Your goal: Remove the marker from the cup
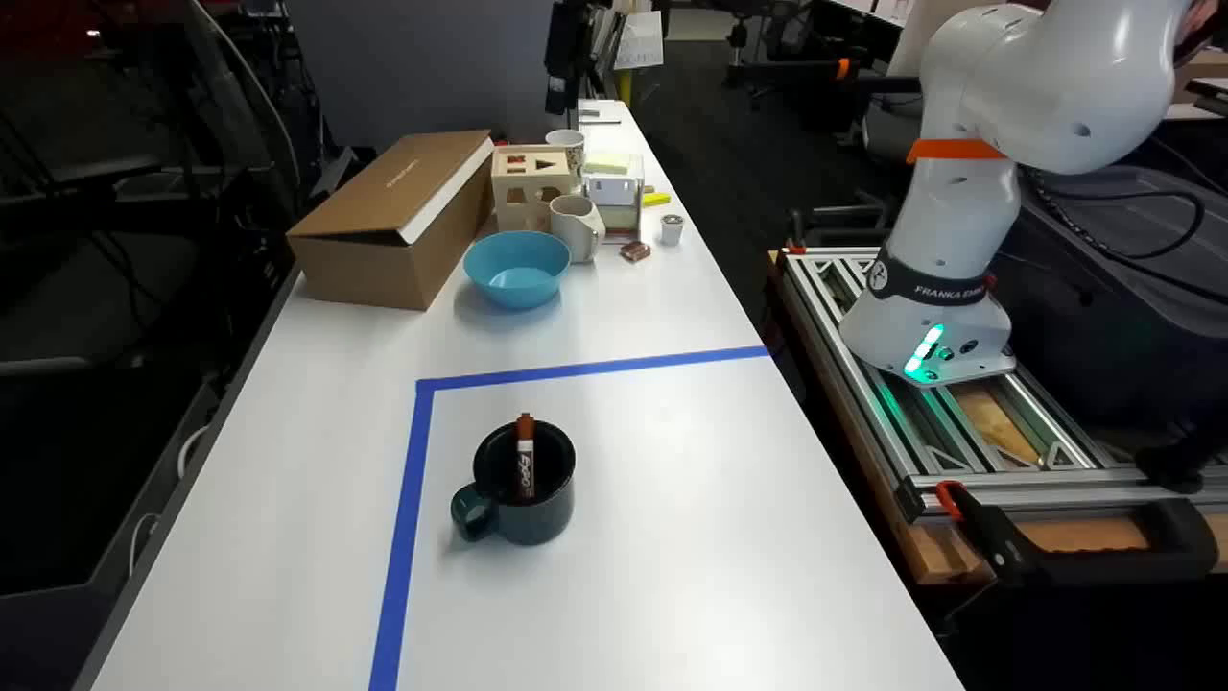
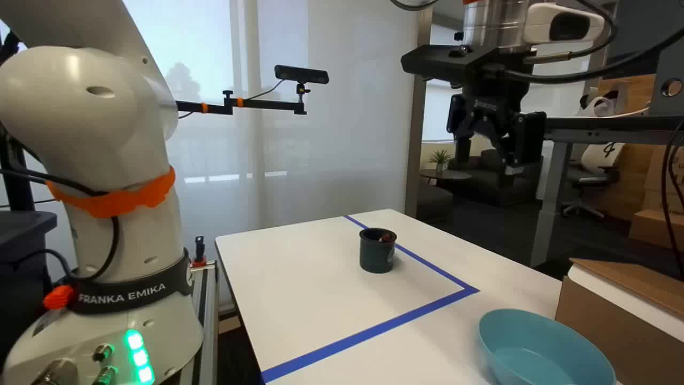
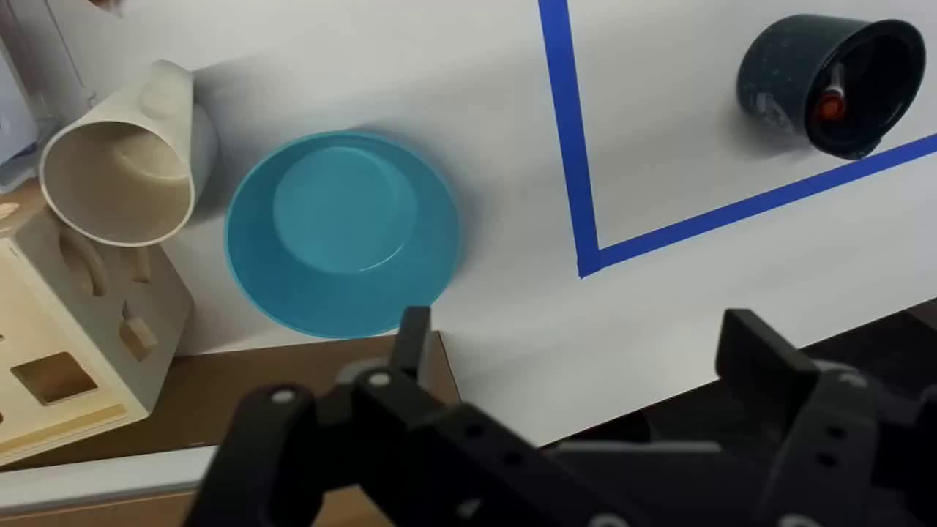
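Reading end effector (image 3: 577, 337) as spread apart, gripping nothing, well away from cup (image 1: 537, 523) at 1–2 o'clock in wrist view. Find marker (image 1: 525, 461) inside cup, reddish-brown end up, poking just above rim per an exterior view. Might knock rim and tip cup if descending off-center. Could pinch wall with marker and lift both. Could snag handle (image 1: 472, 512) at 8 o'clock in an exterior view if sweeping low. Could slip off if gripping too shallow.

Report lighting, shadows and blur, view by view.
In an exterior view, the window shade is bright with backlight; in an exterior view, the blue bowl casts a soft shadow; in the wrist view, the inside of the dark mug is shaded, the fingers black and slightly blurred.
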